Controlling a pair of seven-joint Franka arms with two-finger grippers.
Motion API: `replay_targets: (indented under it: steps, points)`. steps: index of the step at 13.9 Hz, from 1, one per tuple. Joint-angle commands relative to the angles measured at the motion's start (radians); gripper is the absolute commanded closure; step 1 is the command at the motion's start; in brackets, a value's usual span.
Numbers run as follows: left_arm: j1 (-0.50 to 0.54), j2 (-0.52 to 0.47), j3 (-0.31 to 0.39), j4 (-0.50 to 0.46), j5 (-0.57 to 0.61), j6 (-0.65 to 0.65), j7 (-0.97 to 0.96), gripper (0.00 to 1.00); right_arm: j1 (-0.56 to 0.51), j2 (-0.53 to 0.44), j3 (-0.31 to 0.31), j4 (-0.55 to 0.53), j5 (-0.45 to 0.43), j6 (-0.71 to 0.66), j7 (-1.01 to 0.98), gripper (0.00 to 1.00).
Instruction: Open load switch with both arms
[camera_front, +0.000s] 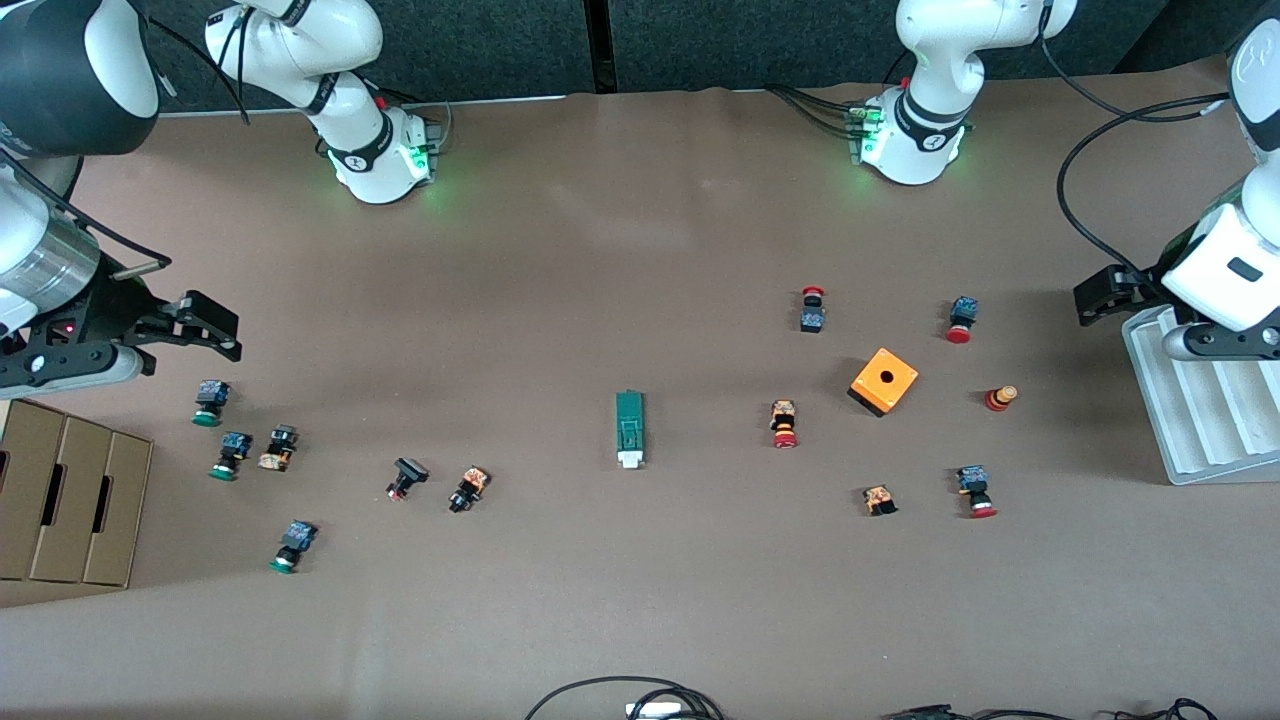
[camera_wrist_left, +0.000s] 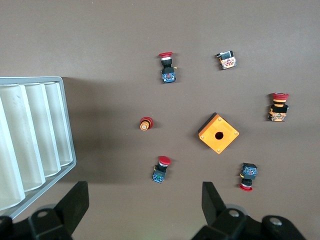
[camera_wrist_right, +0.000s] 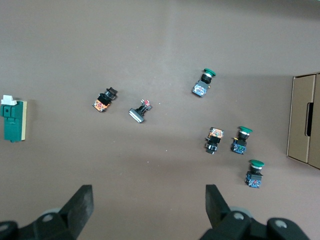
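Lying untouched mid-table, load switch (camera_front: 629, 428), left gripper (camera_front: 1095, 297) fingers spread, half cut off, right gripper (camera_front: 205, 330) fingers spread.

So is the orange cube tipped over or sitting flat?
Flat. The orange cube rests on the table, its hole facing straight up, nothing touching it.

Front view: I look steeply down from high across the table (camera_front: 620, 250), facing both arm bases.
Left wrist view: straight down, sharing the orange cube (camera_wrist_left: 218, 133) with front.
Right wrist view: straight down, sharing the load switch (camera_wrist_right: 13, 120).
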Motion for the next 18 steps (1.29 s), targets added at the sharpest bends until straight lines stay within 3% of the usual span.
replay_targets:
  steps: [1,18]
  points:
    - [0.013,0.005,-0.018,0.018,0.013,-0.018,-0.013,0.0,0.009,0.003,-0.009,0.014,0.007,-0.016,-0.001,0.0]
    - [0.013,0.005,-0.018,0.018,0.013,-0.018,-0.013,0.0,0.001,0.011,-0.017,0.019,-0.002,-0.017,-0.004,0.0]
